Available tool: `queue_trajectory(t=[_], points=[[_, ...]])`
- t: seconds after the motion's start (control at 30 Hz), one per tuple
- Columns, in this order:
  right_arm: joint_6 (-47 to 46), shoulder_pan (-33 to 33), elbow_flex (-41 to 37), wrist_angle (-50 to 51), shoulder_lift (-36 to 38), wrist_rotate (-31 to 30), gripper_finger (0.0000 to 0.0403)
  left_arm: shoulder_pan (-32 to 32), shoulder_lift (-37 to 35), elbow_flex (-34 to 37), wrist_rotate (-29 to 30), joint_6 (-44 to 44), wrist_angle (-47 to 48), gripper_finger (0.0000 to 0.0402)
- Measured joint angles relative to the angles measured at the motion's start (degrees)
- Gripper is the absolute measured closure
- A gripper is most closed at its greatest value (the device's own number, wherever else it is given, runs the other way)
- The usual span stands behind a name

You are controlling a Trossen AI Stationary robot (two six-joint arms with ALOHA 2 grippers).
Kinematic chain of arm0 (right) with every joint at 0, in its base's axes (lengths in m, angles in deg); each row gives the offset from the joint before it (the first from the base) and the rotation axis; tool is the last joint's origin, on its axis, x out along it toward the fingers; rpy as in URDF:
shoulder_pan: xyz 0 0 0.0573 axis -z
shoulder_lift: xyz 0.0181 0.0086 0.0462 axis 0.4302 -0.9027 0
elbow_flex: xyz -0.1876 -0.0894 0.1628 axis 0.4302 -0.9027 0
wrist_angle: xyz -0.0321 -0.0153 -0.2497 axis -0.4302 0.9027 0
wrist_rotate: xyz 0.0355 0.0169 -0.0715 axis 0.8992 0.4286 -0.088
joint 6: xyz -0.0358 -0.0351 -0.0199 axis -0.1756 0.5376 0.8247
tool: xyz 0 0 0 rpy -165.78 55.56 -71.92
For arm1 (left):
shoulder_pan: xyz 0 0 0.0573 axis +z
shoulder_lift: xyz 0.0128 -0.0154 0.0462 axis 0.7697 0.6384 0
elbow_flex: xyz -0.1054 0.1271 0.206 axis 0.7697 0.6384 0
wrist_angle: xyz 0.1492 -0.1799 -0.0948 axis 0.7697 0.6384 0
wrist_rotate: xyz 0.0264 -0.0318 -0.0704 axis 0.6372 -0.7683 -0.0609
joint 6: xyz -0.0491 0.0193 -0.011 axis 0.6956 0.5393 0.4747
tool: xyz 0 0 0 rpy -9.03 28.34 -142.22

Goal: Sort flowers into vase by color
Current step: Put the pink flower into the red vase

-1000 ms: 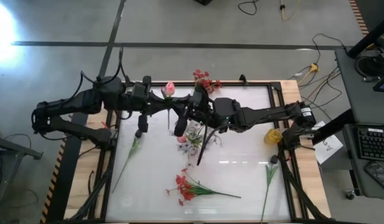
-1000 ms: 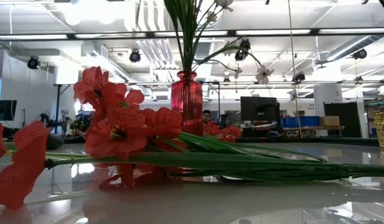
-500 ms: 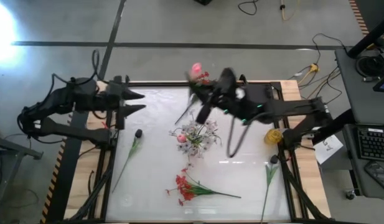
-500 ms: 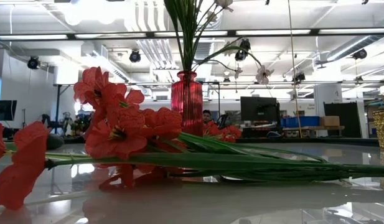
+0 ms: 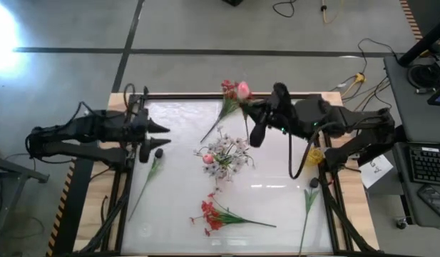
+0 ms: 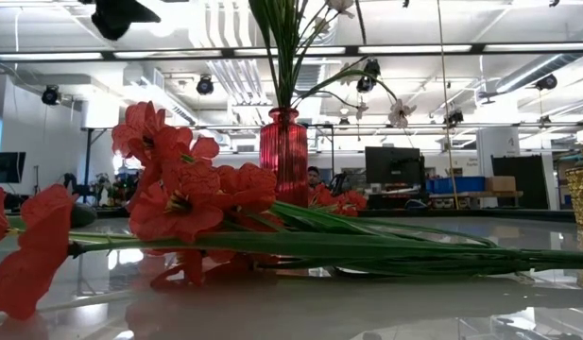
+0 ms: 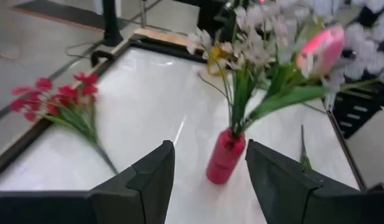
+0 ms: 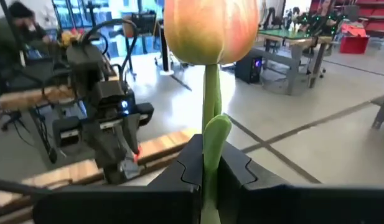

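My right claw (image 8: 204, 167) is pinched on the stalk of a pink bud (image 5: 242, 90), held in the air over the far edge of the worktop, just right of its middle. The bloom (image 8: 210, 28) stands upright above my fingers. My left claw (image 5: 157, 130) is moving, spread and empty at the left edge. The red vase (image 7: 225, 157), full of white sprays (image 5: 223, 154), stands mid-table; a red spray (image 5: 214, 214) lies toward the near edge, and a small yellow vase (image 5: 314, 154) sits by the right edge. I judge I am mid-carry: next, lower the stalk into whichever vase suits pink. A second ago both claws met over the vase; now they are apart, the bud with me.
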State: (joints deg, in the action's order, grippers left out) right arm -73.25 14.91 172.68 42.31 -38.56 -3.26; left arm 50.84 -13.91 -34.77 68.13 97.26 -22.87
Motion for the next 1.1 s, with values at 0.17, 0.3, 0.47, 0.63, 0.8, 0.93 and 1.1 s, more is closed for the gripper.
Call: queue_trajectory(t=[0.17, 0.3, 0.47, 0.63, 0.8, 0.93, 1.1], points=[[-0.1, -1.1, -5.1, -0.5, 1.2, -1.6, 0.039, -2.6, 1.7, 4.9, -1.7, -0.3, -3.8, 0.0216], [-5.9, -1.4, -13.0, -0.5, 3.7, -1.7, 0.039, -5.0, 3.7, 6.8, -3.0, 0.9, -3.8, 0.0216], [-11.0, -3.1, -26.0, -9.9, 10.1, -3.6, 0.039, -8.3, 5.3, 6.9, -2.7, 2.4, -4.2, 0.0216], [-2.2, -5.7, -39.9, -36.3, 15.9, -4.5, 0.039, -9.5, 7.9, 6.9, -2.5, 3.3, -4.0, 0.0216], [2.0, -6.3, -51.2, -60.3, 16.5, 1.9, 0.039, -9.5, 13.0, 6.9, -2.5, 2.0, -5.5, 0.0216], [4.8, -6.3, -55.4, -69.7, 12.7, 2.6, 0.039, -9.5, 17.9, 6.9, -2.5, 2.1, -10.6, 0.0216], [14.3, -6.3, -55.7, -87.2, 6.2, 1.8, 0.039, -9.4, 24.0, 5.9, -2.5, 3.4, -15.3, 0.0216]])
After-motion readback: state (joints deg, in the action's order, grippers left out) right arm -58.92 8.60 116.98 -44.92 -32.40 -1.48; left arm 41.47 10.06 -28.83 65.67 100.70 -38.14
